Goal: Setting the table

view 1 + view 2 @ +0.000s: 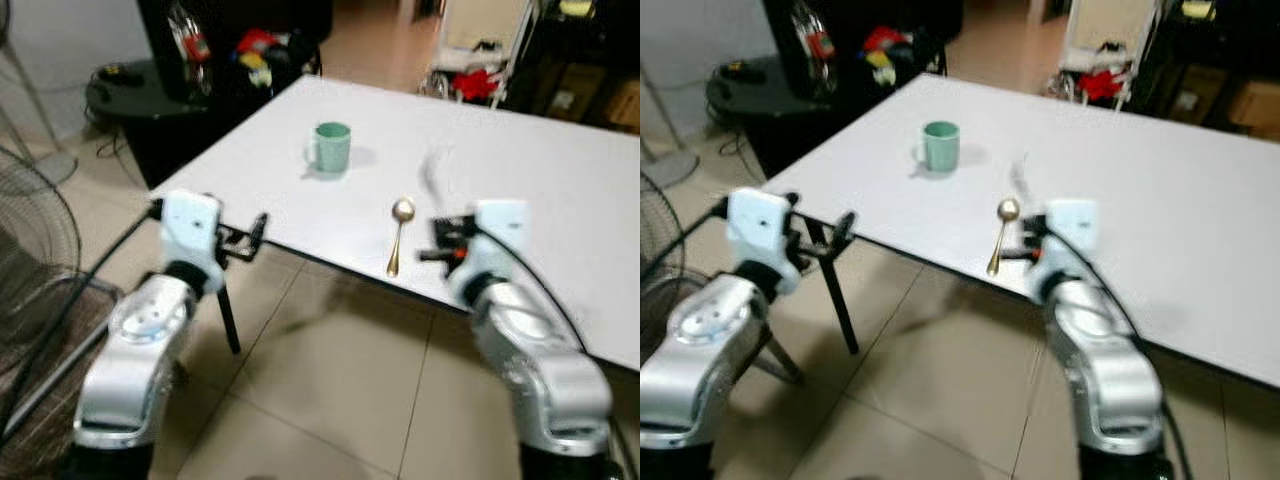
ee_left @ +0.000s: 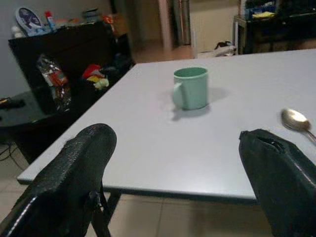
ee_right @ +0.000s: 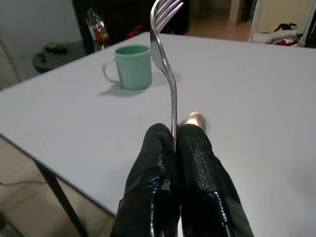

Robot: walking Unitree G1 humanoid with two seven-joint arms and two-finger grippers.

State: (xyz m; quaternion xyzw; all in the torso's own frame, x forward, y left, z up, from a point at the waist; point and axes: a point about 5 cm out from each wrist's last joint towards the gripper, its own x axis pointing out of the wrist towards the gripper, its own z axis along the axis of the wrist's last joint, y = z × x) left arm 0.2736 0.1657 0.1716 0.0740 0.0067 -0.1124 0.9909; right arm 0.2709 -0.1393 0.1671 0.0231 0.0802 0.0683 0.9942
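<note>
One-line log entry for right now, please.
right gripper: shut on fork, above table edge | left gripper: open, empty | spoon, green mug on table

Smooth matt white table point(image 1: 560, 190). Glazed-looking green mug point(image 1: 331, 147). Shiny gold metal spoon point(image 1: 399, 232). Polished silver metal fork point(image 3: 167, 59), pinched between the right gripper's point(image 3: 176, 143) 2 grainy shiny black fingers point(image 3: 197, 163). Glossy floor tiles point(image 1: 330, 400).

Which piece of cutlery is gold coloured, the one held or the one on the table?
The spoon lying on the table; the fork in the right gripper is silver.
</note>
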